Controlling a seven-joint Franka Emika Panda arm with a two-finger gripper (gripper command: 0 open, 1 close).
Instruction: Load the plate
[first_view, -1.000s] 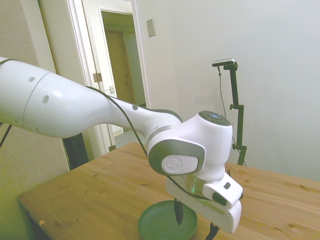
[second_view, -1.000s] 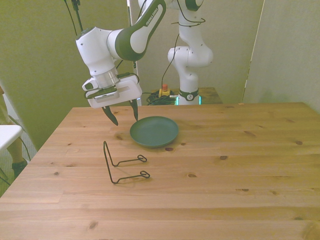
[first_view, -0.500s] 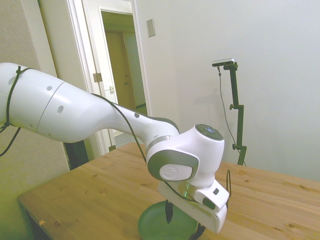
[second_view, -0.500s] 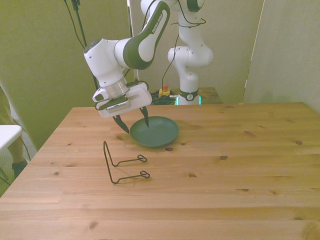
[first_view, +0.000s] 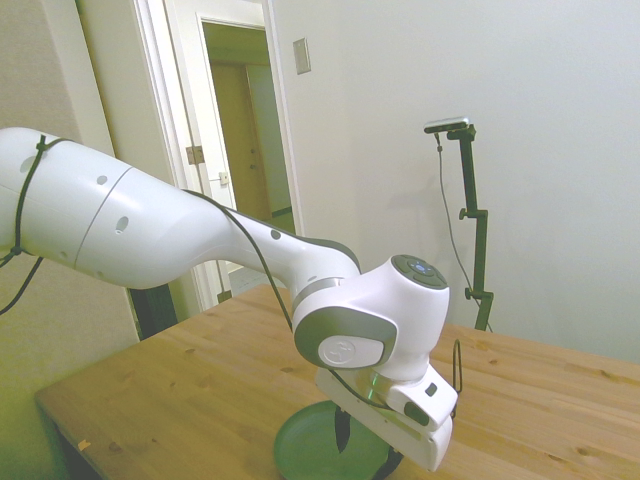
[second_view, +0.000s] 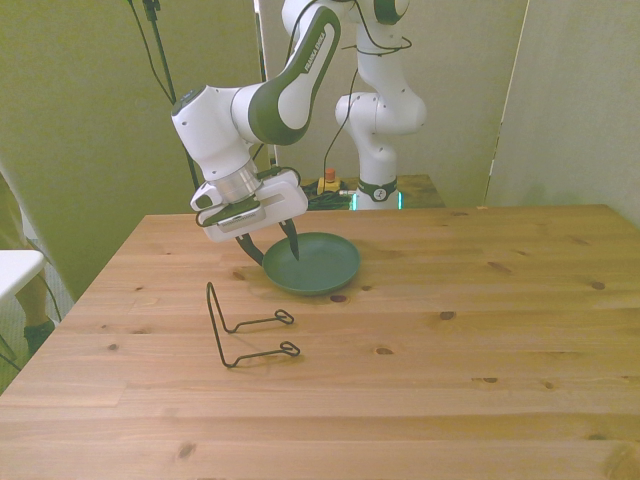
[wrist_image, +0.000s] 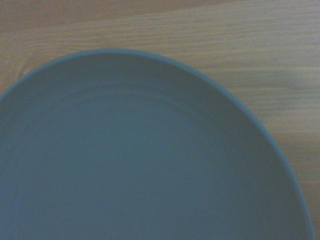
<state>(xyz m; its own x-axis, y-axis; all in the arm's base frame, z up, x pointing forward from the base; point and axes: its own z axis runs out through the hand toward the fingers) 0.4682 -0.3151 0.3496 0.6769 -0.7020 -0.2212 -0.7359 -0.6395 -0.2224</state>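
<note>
Spread wide, the fingers straddle the plate rim, one inside, one outside, gripping nothing.

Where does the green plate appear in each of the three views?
Side view: the plate lies at the bottom middle, partly behind the gripper.
Front view: left of centre, on the table, beyond the wire stand.
Wrist view: it fills most of the picture.
Shared landmark: the gripper straddling the plate's rim.
</note>
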